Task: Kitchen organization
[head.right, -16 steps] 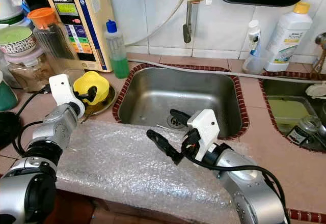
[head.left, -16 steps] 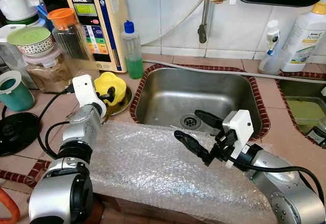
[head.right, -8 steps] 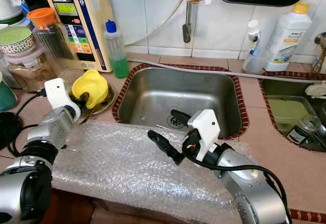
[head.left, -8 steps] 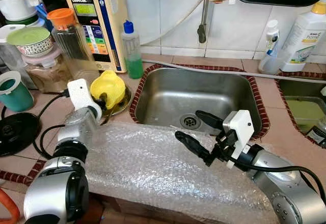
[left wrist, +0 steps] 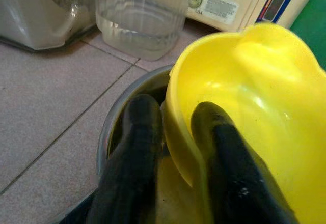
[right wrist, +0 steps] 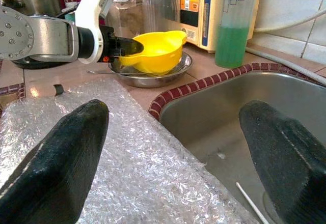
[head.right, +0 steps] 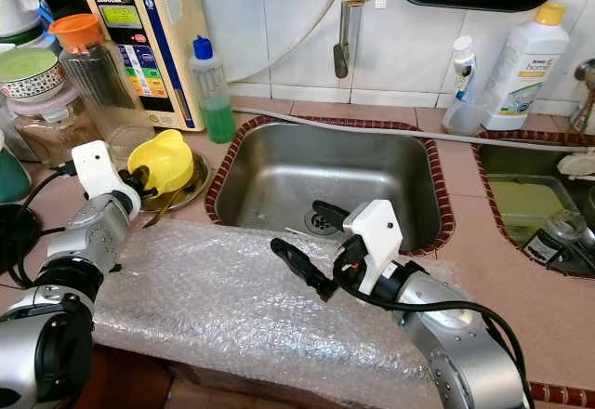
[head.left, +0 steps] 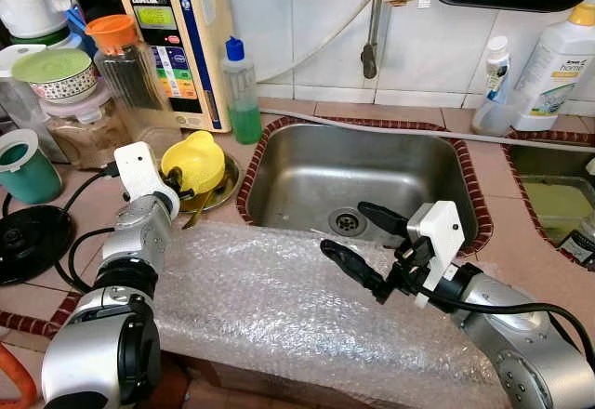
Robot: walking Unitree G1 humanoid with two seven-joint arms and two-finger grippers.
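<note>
A: How do the left jaws stand?

B: The left gripper is clenched on the rim of the yellow bowl, one black finger outside the wall and one inside, as the left wrist view shows. The bowl is tilted and sits in a shallow metal dish on the bench, left of the sink.

A: And the right jaws?

B: The right gripper is released, its two fingers spread wide with nothing between them. It hovers at the near edge of the sink, one finger over the basin and the other over the bubble wrap that covers the near bench.

A: What lies around the bowl?

B: Just beyond it stand a clear jug with an orange lid, a beige water unit against the tiled wall, and a bottle of green liquid with a blue cap. Further left are a teal cup and a black round lid.

A: And on the far right?

B: A white bottle with a yellow cap and a small spray bottle by the wall. A grey hose runs along the far rim of the sink, under the tap.
</note>
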